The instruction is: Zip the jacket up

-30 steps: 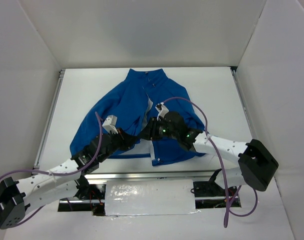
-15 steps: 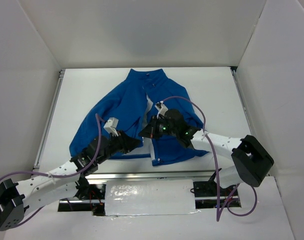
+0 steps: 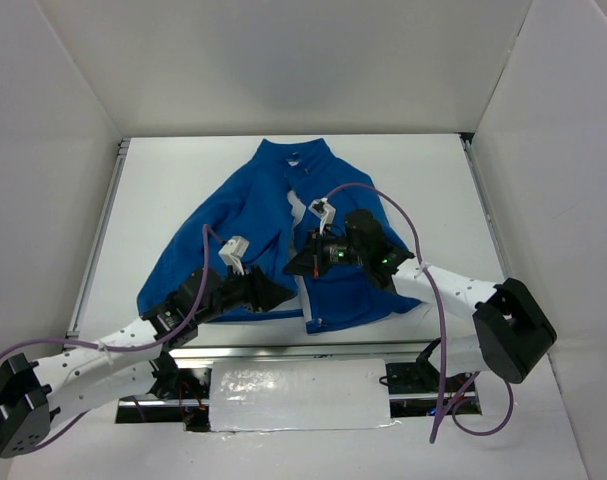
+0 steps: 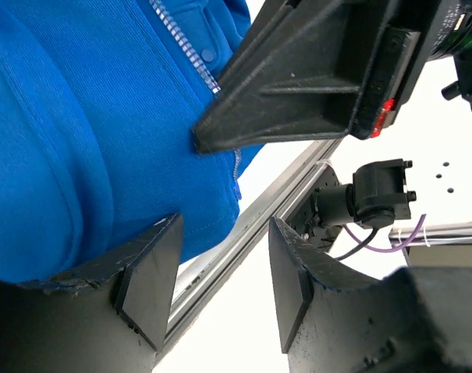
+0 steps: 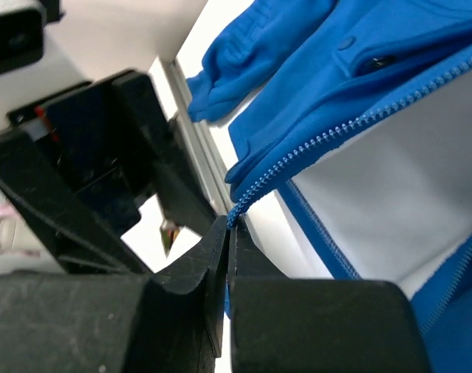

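Observation:
The bright blue jacket (image 3: 273,215) lies spread on the white table, collar at the far side, front partly apart with its pale lining (image 5: 391,194) showing. My right gripper (image 3: 295,268) is shut on the lower end of one zipper edge (image 5: 298,159) near the hem; the blue teeth run straight into the closed tips (image 5: 232,225). My left gripper (image 3: 273,292) sits just left of it over the jacket's bottom hem. In the left wrist view its fingers (image 4: 154,272) stand apart with nothing between them, blue cloth (image 4: 80,116) beside them and the right gripper's fingers (image 4: 298,85) close ahead.
An aluminium rail (image 3: 283,350) runs along the table's near edge, just below the hem. White walls (image 3: 63,150) enclose the table on three sides. Purple cables (image 3: 383,205) loop off both arms above the jacket.
My left gripper has opened, let go of the hem and shifted right. My right gripper has shut on the zipper edge.

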`<state>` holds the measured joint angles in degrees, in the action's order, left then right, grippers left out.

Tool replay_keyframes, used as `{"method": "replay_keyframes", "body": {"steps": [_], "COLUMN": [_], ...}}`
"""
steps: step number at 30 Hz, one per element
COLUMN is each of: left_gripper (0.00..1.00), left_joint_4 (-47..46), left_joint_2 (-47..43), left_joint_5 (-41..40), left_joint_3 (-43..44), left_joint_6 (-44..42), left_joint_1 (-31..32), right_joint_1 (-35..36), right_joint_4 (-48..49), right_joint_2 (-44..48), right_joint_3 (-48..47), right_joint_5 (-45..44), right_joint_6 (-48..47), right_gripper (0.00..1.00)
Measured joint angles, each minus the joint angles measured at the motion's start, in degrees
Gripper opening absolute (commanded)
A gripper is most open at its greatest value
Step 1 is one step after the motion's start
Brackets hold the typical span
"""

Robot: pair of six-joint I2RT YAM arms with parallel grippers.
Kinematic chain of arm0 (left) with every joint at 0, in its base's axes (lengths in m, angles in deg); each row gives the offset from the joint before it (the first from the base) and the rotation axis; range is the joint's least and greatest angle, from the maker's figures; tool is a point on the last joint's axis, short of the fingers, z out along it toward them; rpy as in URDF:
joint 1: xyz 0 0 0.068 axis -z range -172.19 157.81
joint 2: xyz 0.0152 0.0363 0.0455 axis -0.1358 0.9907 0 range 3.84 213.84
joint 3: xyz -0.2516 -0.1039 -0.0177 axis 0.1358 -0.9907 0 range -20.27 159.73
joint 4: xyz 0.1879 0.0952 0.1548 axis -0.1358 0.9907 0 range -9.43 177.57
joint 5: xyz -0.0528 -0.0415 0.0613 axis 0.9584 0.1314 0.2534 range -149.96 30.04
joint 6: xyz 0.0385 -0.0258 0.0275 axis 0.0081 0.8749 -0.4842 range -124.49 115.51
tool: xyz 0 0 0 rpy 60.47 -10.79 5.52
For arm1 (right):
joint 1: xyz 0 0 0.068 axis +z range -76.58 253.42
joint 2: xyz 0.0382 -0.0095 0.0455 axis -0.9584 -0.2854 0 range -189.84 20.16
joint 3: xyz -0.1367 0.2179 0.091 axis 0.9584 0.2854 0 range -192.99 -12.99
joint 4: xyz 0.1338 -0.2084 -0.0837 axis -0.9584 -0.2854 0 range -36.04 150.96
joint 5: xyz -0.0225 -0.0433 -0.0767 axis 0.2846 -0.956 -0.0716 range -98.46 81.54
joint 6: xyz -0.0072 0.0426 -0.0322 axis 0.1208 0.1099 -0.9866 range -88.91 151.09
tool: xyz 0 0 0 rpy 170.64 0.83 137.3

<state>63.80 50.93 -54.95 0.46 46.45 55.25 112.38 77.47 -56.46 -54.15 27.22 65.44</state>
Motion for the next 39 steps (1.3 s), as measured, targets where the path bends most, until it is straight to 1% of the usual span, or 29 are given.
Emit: {"method": "replay_keyframes", "body": {"steps": [2,6,10,13,18,20,21,22,24,25,26,28,29,31,34,37,39], "left_gripper": [0.63,0.63,0.67,0.68,0.80,0.80,0.75,0.74,0.74,0.76,0.80,0.83,0.89,0.94,0.95,0.88,0.87], "left_joint_4": [0.0,0.0,-0.6,-1.3,-2.5,-3.1,-3.5,-4.1,-4.8,-5.1,-5.4,-5.8,-5.8,-5.2,-1.6,1.6,2.0], "left_joint_2": [0.4,1.8,3.6,3.8,3.6,3.2,3.0,3.0,3.0,3.0,3.0,3.0,3.0,2.7,0.7,-1.4,-1.8], "left_joint_5": [0.3,0.6,0.9,0.9,1.1,1.2,1.3,1.3,1.5,1.6,1.8,2.0,2.1,2.1,1.8,1.7,2.0], "left_joint_3": [0.0,0.2,0.3,0.3,0.3,0.3,0.3,0.3,0.3,0.2,0.1,0.0,-0.1,-0.1,0.0,0.0,-0.2], "left_joint_6": [-0.1,-0.4,-1.3,-1.3,-1.4,-1.4,-1.4,-1.5,-1.5,-1.5,-1.5,-1.4,-1.4,-1.5,-1.4,-1.3,-1.0], "left_joint_1": [0.0,0.0,0.0,0.0,-0.1,-0.1,-0.1,-0.1,-0.1,-0.2,-0.3,-0.4,-0.4,-0.4,-0.4,-0.5,-0.5], "right_joint_1": [0.0,0.0,0.0,0.0,0.0,0.1,0.2,0.3,0.6,0.7,0.8,0.9,0.9,1.0,1.0,1.0,1.0], "right_joint_4": [-0.1,0.2,1.3,3.1,7.1,9.5,10.6,12.1,14.5,15.8,16.9,18.5,18.7,18.7,18.5,19.8,22.6], "right_joint_2": [0.0,0.0,0.0,0.0,0.0,0.0,0.0,0.0,0.0,0.0,0.0,0.0,0.0,0.0,0.0,0.0,-0.1], "right_joint_3": [0.0,0.0,0.5,1.6,4.7,6.4,7.1,8.0,9.3,9.8,10.2,10.8,10.8,10.8,10.8,10.9,11.4], "right_joint_5": [1.6,3.8,4.7,4.6,3.3,2.7,2.4,2.1,1.4,0.9,0.6,-0.1,-0.4,-0.9,-1.4,-1.1,-0.6], "right_joint_6": [-0.7,-0.7,1.0,3.6,8.2,10.4,11.5,12.7,14.8,15.8,16.9,18.4,18.8,18.8,18.8,20.2,21.7], "right_gripper": [0.00,0.00,0.00,0.00,0.00,0.00,0.00,0.00,0.00,0.00,0.00,0.00,0.00,0.00,0.00,0.00,0.00]}}
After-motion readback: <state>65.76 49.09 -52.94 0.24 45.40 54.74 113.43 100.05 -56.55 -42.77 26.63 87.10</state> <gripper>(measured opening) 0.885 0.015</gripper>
